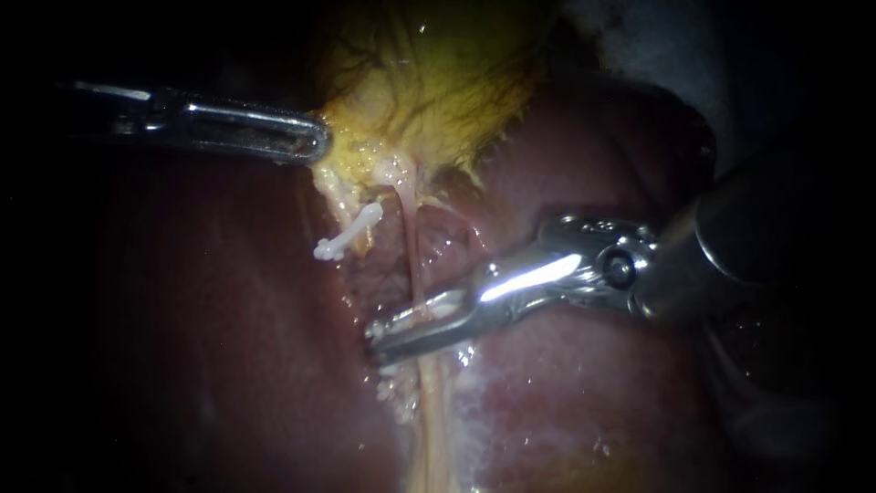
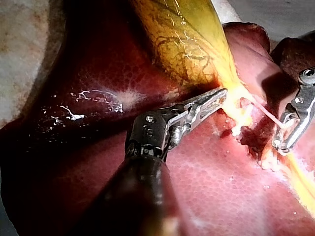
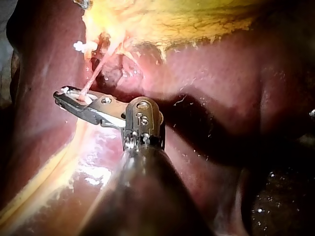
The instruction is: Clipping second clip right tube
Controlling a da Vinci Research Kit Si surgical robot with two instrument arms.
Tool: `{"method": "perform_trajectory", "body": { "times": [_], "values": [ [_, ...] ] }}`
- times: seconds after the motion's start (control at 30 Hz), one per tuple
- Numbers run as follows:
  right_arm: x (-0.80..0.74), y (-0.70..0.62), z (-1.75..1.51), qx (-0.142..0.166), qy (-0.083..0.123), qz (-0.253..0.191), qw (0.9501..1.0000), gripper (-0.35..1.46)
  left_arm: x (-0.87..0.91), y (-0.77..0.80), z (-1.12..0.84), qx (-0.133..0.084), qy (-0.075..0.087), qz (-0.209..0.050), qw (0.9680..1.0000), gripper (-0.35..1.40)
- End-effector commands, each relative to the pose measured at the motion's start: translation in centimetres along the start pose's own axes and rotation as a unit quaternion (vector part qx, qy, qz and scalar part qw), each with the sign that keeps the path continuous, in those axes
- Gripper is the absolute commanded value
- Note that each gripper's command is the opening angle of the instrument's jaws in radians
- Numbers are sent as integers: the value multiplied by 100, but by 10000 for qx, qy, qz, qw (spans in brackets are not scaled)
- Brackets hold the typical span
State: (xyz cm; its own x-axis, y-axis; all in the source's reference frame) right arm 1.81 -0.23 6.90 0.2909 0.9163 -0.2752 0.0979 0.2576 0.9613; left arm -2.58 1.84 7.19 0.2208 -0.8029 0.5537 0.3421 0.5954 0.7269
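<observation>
The liver (image 1: 182, 347) fills most of the endoscope view as a broad, dark red, wet surface. Above it lies the gallbladder (image 1: 438, 82), yellow-green and veined, narrowing downward into pale yellow tissue.

The right instrument (image 1: 374, 345) comes in from the right, its shaft dark and its metal hinge bright. Its two long jaws stand slightly apart, with a narrow gap between them, and they straddle the right tube (image 1: 411, 246). This thin pink strand runs down from the gallbladder's narrow end, passes between the jaws and continues below them as a pale yellow band over the liver.

The left instrument (image 1: 321, 144) reaches in from the left. Its jaws lie together, clenched on the yellow edge of the gallbladder.

A small white clip (image 1: 347, 236) sits just left of the right tube, across a short yellowish strand, above the right instrument's jaws and apart from them.
</observation>
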Motion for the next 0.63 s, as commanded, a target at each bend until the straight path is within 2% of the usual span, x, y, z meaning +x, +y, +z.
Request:
{"method": "perform_trajectory", "body": {
  "times": [0.03,0.37,0.63],
  "values": [
    [0,0,0,2,-1,36,10000,-35,0,0,0,0,0,-2,10000,-35],
    [-3,-2,2,-76,-95,92,9999,-35,-1,0,-1,4,1,-3,10000,-35],
    [-7,2,3,-80,-103,73,9999,-35,0,0,1,-2,-1,-2,10000,-35]
  ]
}}
